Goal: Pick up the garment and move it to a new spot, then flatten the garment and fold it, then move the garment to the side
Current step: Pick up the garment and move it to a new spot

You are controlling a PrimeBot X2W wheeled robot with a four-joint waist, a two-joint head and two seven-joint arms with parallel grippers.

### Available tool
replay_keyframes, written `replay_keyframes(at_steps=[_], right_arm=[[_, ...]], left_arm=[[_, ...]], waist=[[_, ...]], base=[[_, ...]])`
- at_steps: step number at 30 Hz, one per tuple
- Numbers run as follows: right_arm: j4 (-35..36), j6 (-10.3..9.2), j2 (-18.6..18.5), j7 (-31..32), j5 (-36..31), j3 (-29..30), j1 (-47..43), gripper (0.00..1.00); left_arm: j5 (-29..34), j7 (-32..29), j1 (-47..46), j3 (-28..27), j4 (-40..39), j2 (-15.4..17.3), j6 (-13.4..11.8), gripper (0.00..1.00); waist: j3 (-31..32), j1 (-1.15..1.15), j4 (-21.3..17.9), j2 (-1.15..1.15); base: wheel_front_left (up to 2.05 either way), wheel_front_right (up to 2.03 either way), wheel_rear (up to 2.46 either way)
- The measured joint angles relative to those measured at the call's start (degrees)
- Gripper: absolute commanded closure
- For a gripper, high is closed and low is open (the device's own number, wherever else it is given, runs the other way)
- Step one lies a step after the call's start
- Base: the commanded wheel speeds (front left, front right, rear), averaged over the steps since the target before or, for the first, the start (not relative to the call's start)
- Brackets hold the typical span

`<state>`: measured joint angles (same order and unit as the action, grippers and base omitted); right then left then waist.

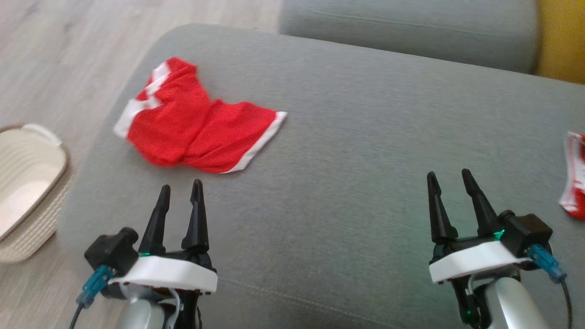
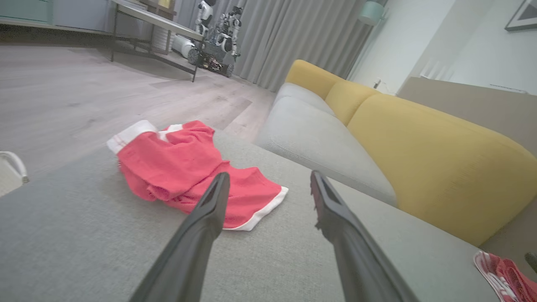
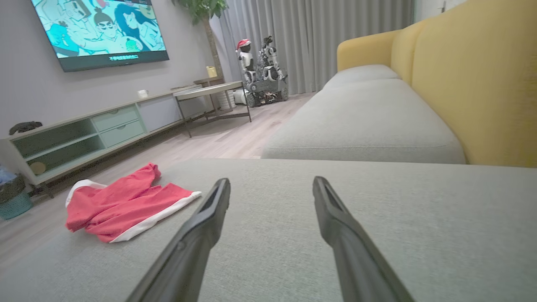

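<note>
The garment [image 1: 192,132] is a pair of red shorts with white trim, lying crumpled on the grey sofa cushion [image 1: 356,151] near its far left corner. In the left wrist view the garment [image 2: 184,176] lies just ahead and left of the fingers. It appears as the same red heap [image 3: 121,205] at the left of the right wrist view. My left gripper [image 1: 181,188] hovers open a little nearer than the garment, empty. My right gripper [image 1: 449,174] is open and empty over bare cushion at the right.
A second red-and-white cloth [image 1: 575,173] lies at the cushion's right edge. A cream ribbed basket [image 1: 27,183] stands on the wooden floor to the left. Another grey cushion [image 1: 406,27] and the yellow backrest [image 2: 428,155] lie beyond.
</note>
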<state>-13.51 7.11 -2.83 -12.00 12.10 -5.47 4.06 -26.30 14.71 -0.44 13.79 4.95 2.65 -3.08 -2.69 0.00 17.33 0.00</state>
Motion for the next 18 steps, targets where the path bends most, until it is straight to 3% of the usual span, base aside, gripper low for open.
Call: replay_keyframes(at_steps=[6,18], right_arm=[[-0.6,-0.01,0.0,-0.1,0.5,-0.5,0.0,0.0],[-0.1,0.0,0.0,-0.2,0.8,-0.9,0.1,0.0]], left_arm=[[-0.2,0.0,0.1,-0.4,0.0,0.0,0.0,0.0],[-1.0,0.0,-0.8,-2.1,-0.2,0.0,0.0,0.0]], waist=[[-0.1,0.0,3.8,0.0],[-1.6,0.0,3.9,0.0]], base=[[0.0,0.0,0.0],[0.0,0.0,0.0]])
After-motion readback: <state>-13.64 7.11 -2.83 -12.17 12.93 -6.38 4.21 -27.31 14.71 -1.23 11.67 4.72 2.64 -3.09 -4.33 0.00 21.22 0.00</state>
